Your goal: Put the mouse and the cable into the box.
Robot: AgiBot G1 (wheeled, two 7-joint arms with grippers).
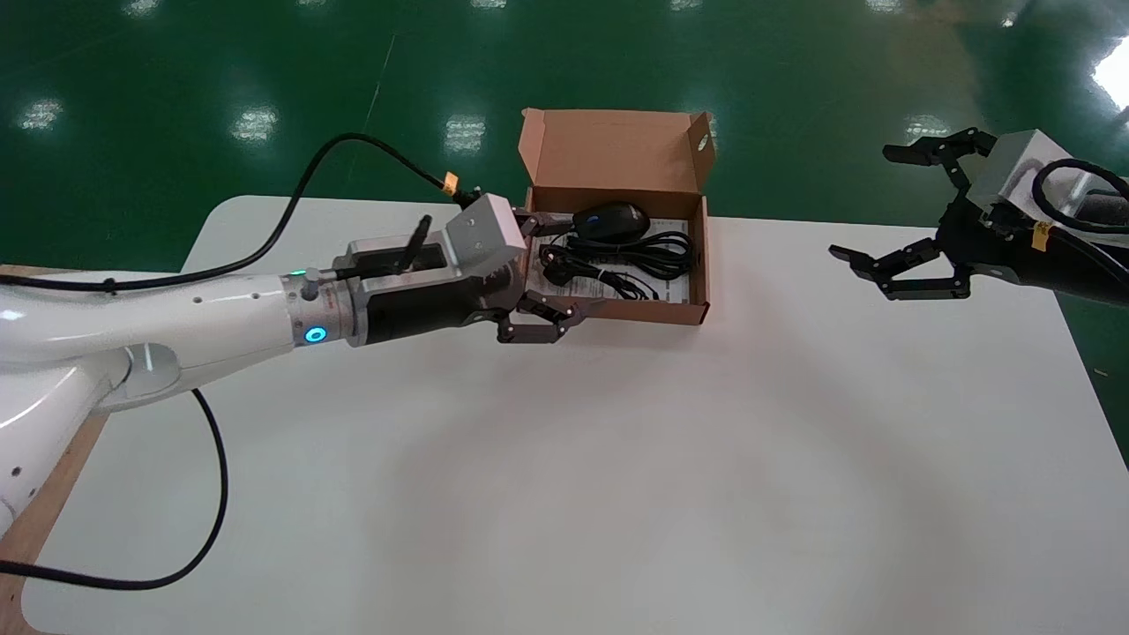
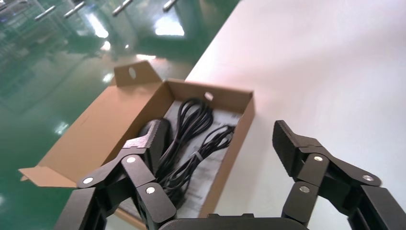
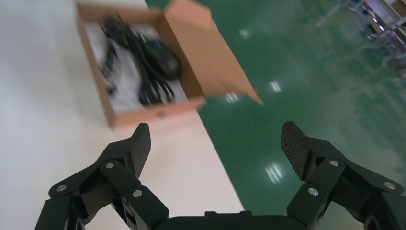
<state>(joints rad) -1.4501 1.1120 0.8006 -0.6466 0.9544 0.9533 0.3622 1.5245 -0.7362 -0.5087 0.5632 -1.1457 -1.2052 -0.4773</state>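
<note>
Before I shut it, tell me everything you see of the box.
The box is shallow brown cardboard, lid flap standing open on the far side with side tabs. It sits flat near the far edge of the table. Inside lie a printed sheet, the black mouse and the coiled black cable. The open left gripper spans its left end; contact unclear.

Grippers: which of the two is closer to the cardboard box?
The left gripper: it is open right at the left side of the box, whereas the right gripper hangs open far off past the opposite side.

White arm (image 1: pixel 176 326), black left tool (image 1: pixel 556 267), cyan ring light (image 1: pixel 316 335).
</note>
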